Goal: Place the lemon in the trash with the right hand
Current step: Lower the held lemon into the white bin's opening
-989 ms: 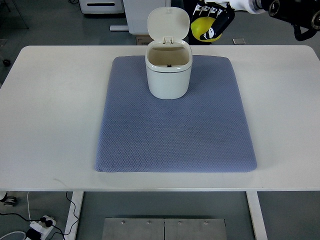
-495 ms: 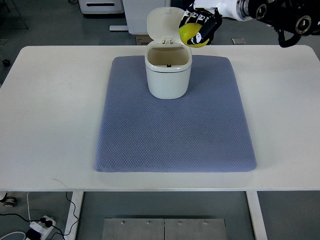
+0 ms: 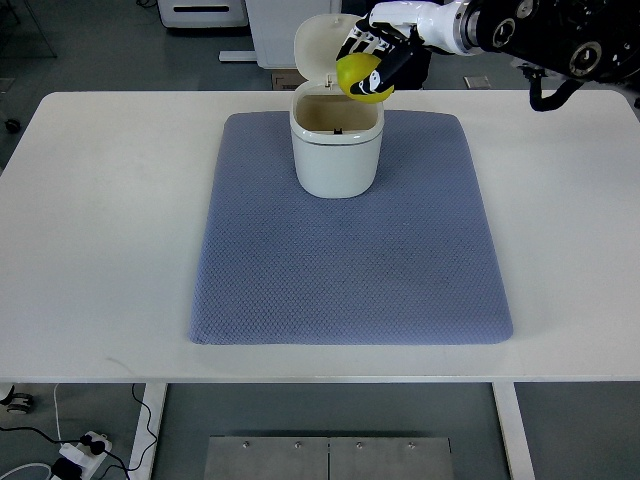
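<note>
The lemon (image 3: 362, 78) sits gripped in the right robot hand (image 3: 374, 58), whose dark fingers (image 3: 393, 66) curl round it from above and behind, so only its yellow lower face shows. It hangs over the far right part of the bin (image 3: 337, 150), at the rim and just in front of the raised lid (image 3: 318, 43). What matters for the drop is how the fruit lies against the opening: it seems to overlap the rim rather than sit squarely above the hollow, so I judge it needs a little more travel toward the picture's left and toward the robot before letting go, or it may clip the edge. Its long axis I cannot tell, as the fingers hide too much. The bin stands on the blue mat (image 3: 350, 260) at its far edge, the mat on the white counter (image 3: 100, 200). No left arm is in view, so the right is the only one near. Compared with half a second ago, the hand has carried the lemon leftward and a touch lower, from beside the lid to above the rim.
</note>
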Controlling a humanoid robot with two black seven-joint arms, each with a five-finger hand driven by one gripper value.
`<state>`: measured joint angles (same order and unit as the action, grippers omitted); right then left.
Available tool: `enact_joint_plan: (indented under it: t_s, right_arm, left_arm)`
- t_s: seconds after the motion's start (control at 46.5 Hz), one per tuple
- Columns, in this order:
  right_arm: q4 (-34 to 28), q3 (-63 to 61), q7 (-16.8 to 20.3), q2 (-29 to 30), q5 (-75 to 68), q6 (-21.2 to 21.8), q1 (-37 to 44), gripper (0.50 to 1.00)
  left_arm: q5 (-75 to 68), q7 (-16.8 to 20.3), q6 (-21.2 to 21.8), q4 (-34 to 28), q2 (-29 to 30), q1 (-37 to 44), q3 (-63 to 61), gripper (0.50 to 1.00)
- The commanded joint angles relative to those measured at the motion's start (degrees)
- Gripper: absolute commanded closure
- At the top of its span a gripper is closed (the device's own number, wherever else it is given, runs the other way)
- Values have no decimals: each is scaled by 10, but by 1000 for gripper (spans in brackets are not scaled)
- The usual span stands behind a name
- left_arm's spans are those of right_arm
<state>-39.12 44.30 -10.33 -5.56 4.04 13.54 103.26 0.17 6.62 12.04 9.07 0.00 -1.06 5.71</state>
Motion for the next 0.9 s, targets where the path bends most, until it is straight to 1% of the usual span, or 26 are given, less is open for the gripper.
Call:
enact_joint_plan:
  t_s: [0.0,0.387,0.86,0.882]
  right_arm:
    - [5,-8,0,5,-1,0,-9,1000]
    - [56,-77,5,26,-18,0,-53,1000]
    - [84,-98,5,48,-18,-1,-95,1000]
    - [84,-98,5,49,-18,-1,-95,986]
  left_arm:
    - [0,0,0,0,0,0,0,500]
    - [0,0,0,0,0,0,0,500]
    - [0,0,0,0,0,0,0,500]
    - [0,0,0,0,0,0,0,500]
